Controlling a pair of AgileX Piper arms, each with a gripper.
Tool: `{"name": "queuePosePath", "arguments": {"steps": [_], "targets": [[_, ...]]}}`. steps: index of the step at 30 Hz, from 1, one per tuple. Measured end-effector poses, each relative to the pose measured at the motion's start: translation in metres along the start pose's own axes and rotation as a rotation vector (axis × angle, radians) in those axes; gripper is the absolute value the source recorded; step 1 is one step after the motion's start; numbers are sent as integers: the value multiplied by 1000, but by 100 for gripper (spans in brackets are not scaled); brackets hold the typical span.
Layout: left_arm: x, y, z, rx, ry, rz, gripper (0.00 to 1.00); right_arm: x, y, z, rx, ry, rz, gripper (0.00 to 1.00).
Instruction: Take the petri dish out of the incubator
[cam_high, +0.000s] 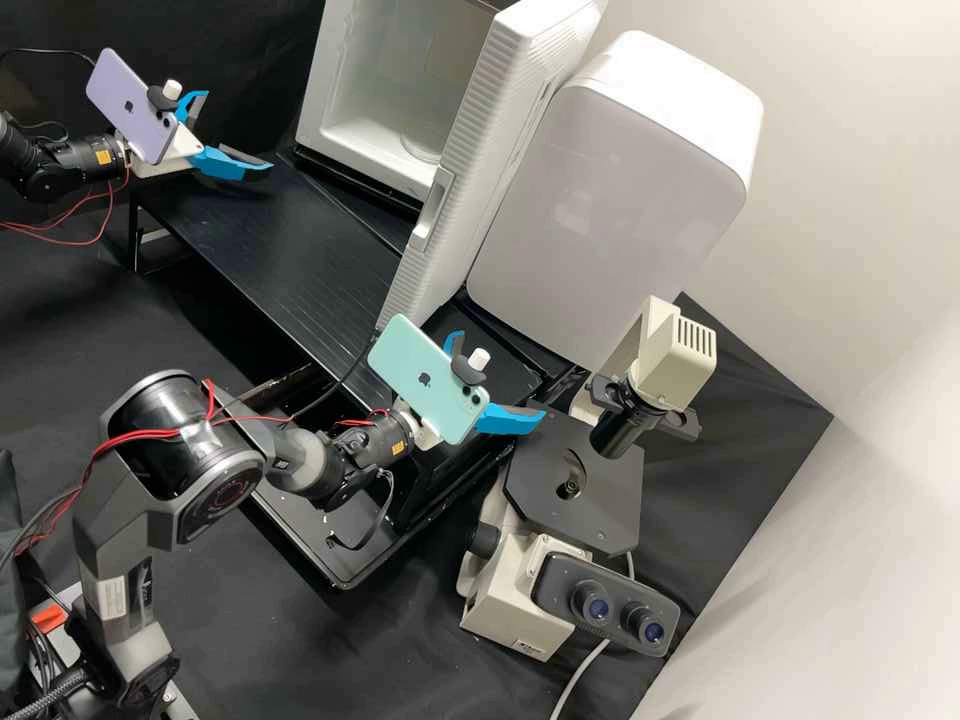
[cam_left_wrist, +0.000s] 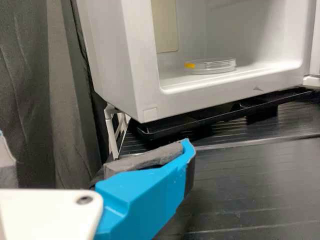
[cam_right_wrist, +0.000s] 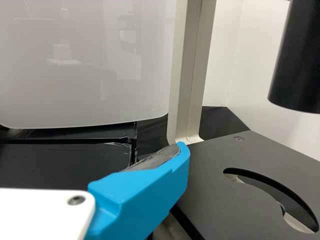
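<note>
A clear, round petri dish with a yellow mark is laid flat on the floor inside the opened white incubator.

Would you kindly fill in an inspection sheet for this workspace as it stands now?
Surface: black ribbed laboratory bench on black cloth.
Job's things: clear round petri dish lying inside the white incubator; its door is open.
Clutter: nothing seen.
Grippers: left gripper over the bench, outside the incubator; right gripper by the microscope stage; both empty.
Cables: red wires on the right arm.
Surroundings: beige microscope, white wall.
</note>
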Motion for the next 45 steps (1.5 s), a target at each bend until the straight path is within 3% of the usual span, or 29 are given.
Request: {"name": "queuePosePath", "arguments": {"steps": [12,16,20,27,30,36,45], "targets": [[0,0,0,2,-5,-1,100,0,0,0,0,0,0,100],[-3,-2,6,-4,-57,-10,100,0,0,0,0,0,0,100],[-9,-1,24,-2,-146,-14,100,0,0,0,0,0,0,100],[-16,0,63,48,-341,-20,100,0,0,0,0,0,0,100],[-14,3,75,51,-400,-9,100,0,0,0,0,0,0,100],[-4,6,100,54,-470,6,100,0,0,0,0,0,0,100],[20,5,124,114,-550,4,100,0,0,0,0,0,0,100]]}}
